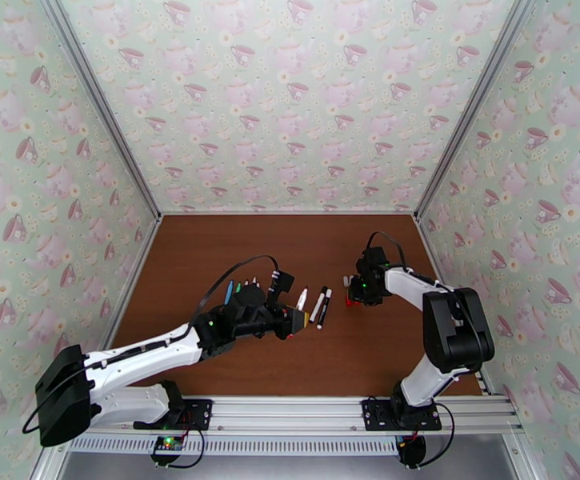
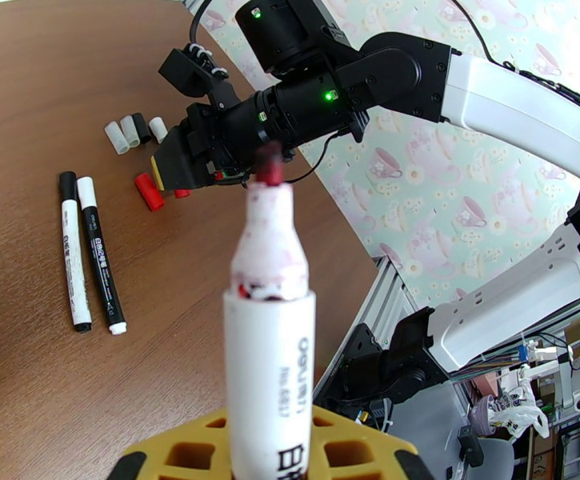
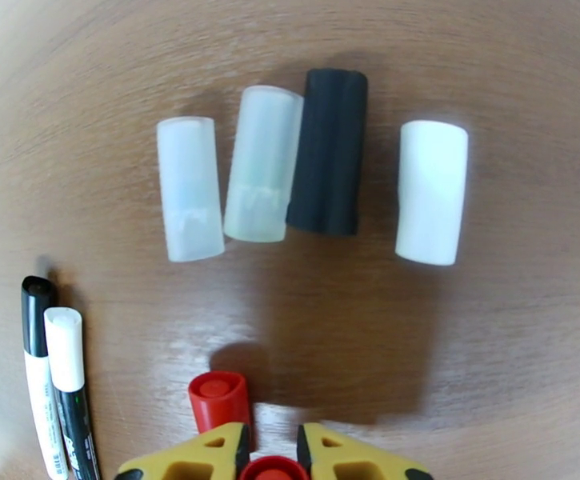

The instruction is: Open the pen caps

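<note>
Lying on their sides in a row on the tabletop, roughly parallel: frosted clear cap (image 3: 190, 188), pale blue-green translucent cap (image 3: 262, 163) touching black cap (image 3: 330, 151), opaque white cap (image 3: 432, 192) a little apart at the end. Nearer the camera, red cap (image 3: 219, 399) just beside the right gripper (image 3: 272, 454); second red cap (image 3: 272, 471) between its fingertips. Seated on two pens lying side by side: black pen cap (image 3: 36, 296) and white pen cap (image 3: 65, 348).

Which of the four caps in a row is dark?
The black cap, third from left in the right wrist view; the other three caps are pale.
</note>
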{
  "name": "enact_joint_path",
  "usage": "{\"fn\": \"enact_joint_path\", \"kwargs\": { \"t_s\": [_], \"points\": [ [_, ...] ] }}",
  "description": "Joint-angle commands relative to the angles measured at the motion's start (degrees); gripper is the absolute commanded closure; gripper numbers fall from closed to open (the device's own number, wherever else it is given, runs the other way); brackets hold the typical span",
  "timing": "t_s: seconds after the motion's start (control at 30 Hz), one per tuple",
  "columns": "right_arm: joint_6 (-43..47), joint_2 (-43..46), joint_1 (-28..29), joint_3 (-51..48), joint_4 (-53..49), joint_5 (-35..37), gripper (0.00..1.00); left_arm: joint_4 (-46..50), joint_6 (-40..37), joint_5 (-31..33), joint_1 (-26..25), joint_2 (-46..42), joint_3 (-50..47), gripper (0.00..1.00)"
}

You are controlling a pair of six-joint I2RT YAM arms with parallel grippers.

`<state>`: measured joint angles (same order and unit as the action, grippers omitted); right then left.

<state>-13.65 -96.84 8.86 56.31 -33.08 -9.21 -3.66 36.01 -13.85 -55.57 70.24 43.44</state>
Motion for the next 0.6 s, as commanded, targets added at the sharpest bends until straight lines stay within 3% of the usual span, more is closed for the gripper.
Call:
{"fn": "enact_joint_path", "kwargs": {
  "t_s": [0.0, 0.57],
  "points": [
    [0.8, -1.0, -0.3, 1.6, 0.5, -1.0, 0.72, -0.2, 0.3, 0.3, 0.1, 0.6, -0.4, 0.96],
    [-1.3, 3.6, -0.3, 0.6, 0.8, -1.3, 0.69, 0.1, 0.1, 0.8, 0.2, 1.3, -0.4, 0.96]
  ]
}}
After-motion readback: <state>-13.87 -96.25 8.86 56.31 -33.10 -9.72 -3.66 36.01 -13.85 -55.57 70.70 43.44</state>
